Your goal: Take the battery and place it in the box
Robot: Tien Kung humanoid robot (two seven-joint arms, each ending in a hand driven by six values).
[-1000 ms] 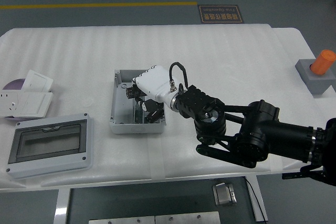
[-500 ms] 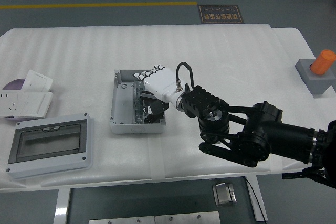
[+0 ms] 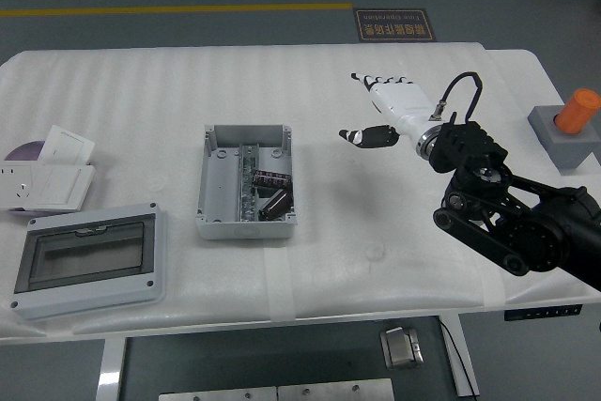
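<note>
The grey open box [image 3: 244, 143] sits on the white table left of centre. Two dark cylindrical batteries [image 3: 273, 192] lie inside it, at its lower right. My right hand [image 3: 376, 108] is white and held above the table, well to the right of the box. Its fingers are spread and it holds nothing. Its black arm [image 3: 512, 213] comes in from the right edge. The left arm is out of view.
A grey enclosure with a clear lid [image 3: 89, 262] lies at the near left. White socket plates [image 3: 47, 174] lie at the far left. A grey block with an orange cylinder [image 3: 569, 124] stands at the right edge.
My right hand has lifted out of the box and moved away to the right, opening. The batteries stay in the box.
</note>
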